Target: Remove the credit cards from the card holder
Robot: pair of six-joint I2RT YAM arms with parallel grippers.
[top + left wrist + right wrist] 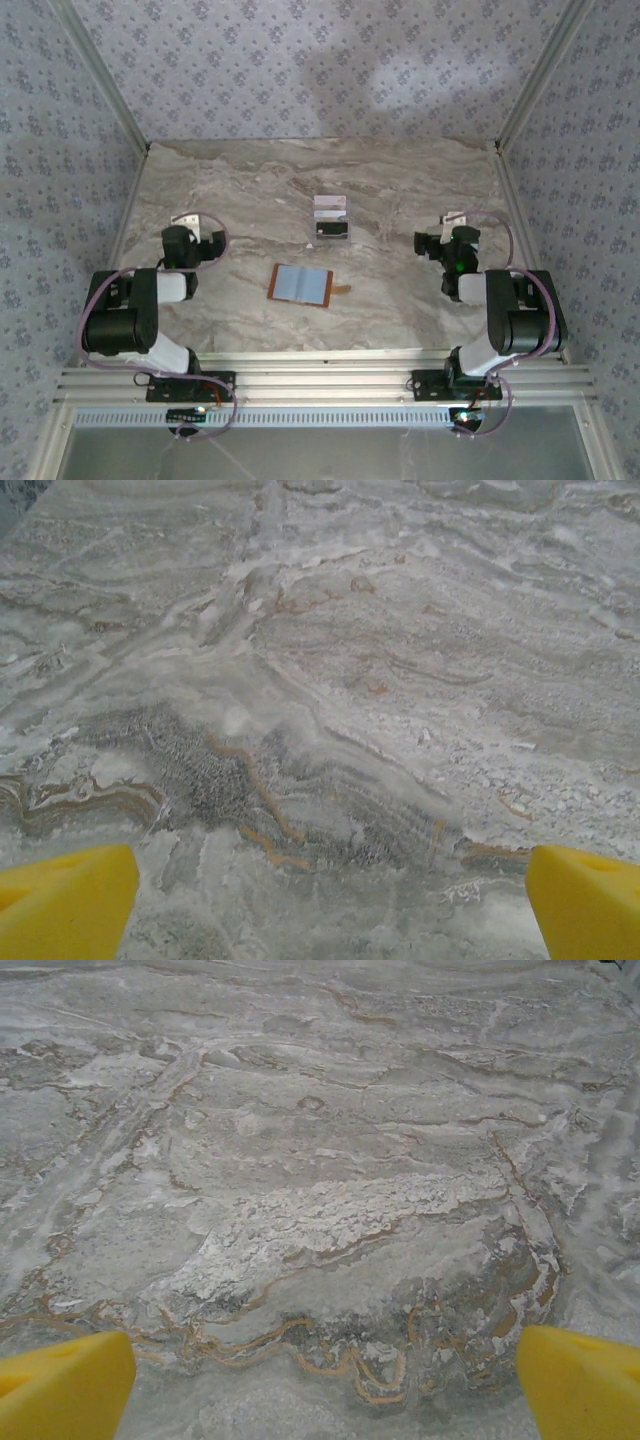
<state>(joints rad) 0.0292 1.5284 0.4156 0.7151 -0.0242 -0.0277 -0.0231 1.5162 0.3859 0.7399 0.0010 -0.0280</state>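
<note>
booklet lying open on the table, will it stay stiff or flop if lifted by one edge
The booklet lies spread open, so it would probably hinge at its fold and droop. It looks thin and flat on the table, so a push would likely slide it, not tip it. Its thin strap tab probably bends easily.

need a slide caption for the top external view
Booklet lying open on the marble table, three credit cards in their holder beyond it, left arm and right arm flanking.

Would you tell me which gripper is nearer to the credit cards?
Right. The right gripper sits to the right of the credit cards; the left gripper is farther away on their left.
</note>
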